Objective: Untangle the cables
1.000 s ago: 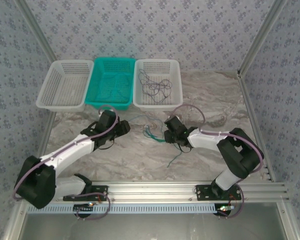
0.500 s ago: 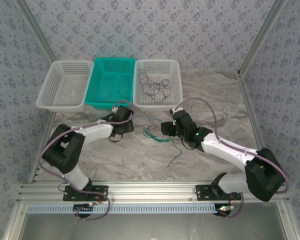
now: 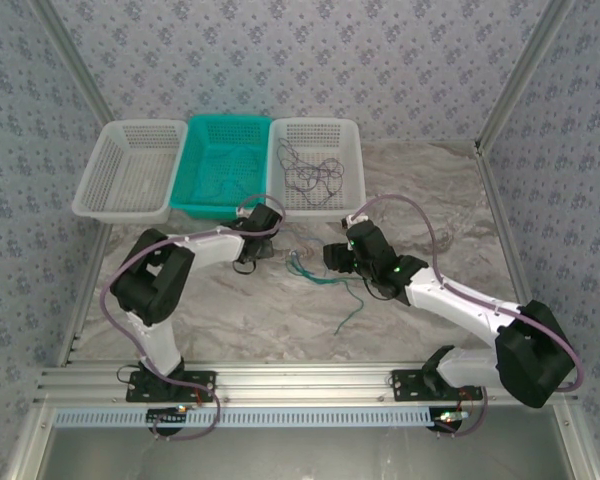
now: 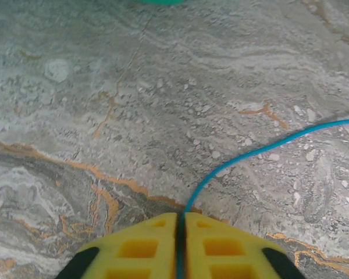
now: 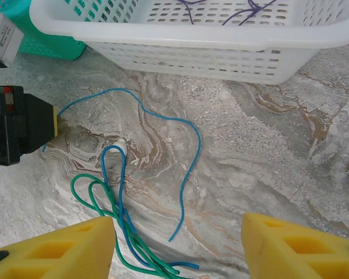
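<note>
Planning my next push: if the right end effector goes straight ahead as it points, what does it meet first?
The right end effector would probably meet the blue wire on the table first, the white basket beyond; depth is unclear.

Baskets (image 3: 205, 208) beyond, cables (image 3: 302, 268) centrally; near table (image 3: 270, 322) seemingly free.

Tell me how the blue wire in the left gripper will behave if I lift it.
Probably floppy: the blue wire lies in loose curves on the table, so it should droop from the left gripper. Likely very light, being so thin. Its free end lies near the green wires, so it might drag them.
</note>
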